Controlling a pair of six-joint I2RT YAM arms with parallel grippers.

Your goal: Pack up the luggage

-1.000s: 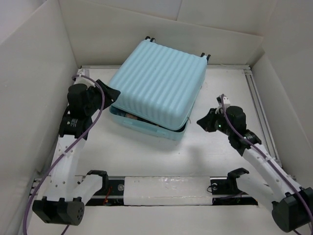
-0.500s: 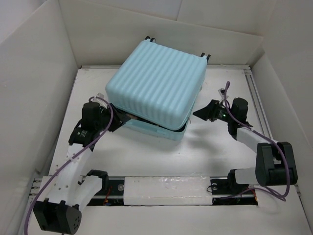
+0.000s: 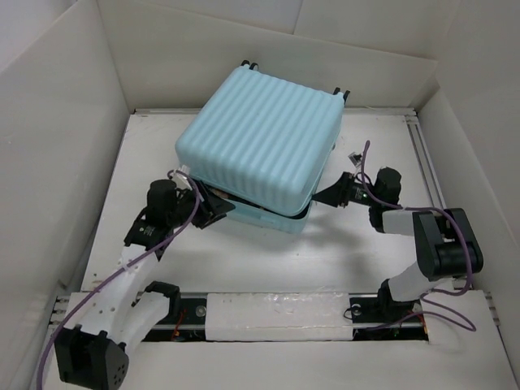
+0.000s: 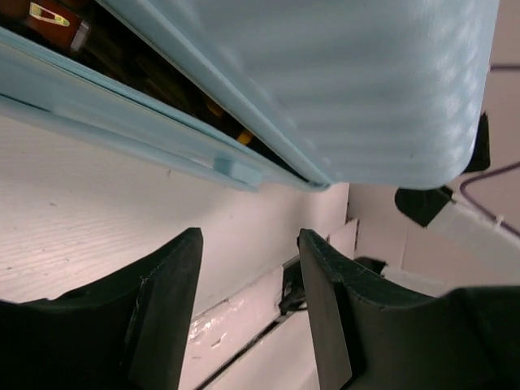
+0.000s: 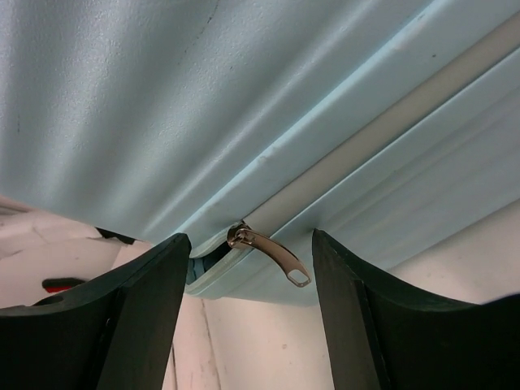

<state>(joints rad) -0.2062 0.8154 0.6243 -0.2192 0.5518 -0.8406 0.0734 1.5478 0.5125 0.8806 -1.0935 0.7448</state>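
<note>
Evidently the packing is well advanced but not finished. The luggage (image 3: 264, 138) is seen lying flat toward the far middle of the table (image 3: 268, 260), turned at an angle, with its caster wheels (image 3: 343, 93) pointing at the back wall. The lid is lowered onto the base, yet a dark gap is left along the near edge, and in the left wrist view dark contents are glimpsed through that gap (image 4: 146, 65); what they are cannot be told. The remaining work is judged to be pressing the lid fully down and running the zipper round.

The shell is shown as pale aqua, ribbed in even ridges and rounded at the corners, with a lighter band where the two halves meet.

The left gripper (image 3: 213, 210) is held low at the near-left corner, beside the gap, its fingers spread wide with nothing between them. The right gripper (image 3: 325, 197) is brought up to the near-right corner, also spread wide; in its wrist view a metal zipper pull (image 5: 264, 253) is framed between the fingers but is not clasped.
</note>
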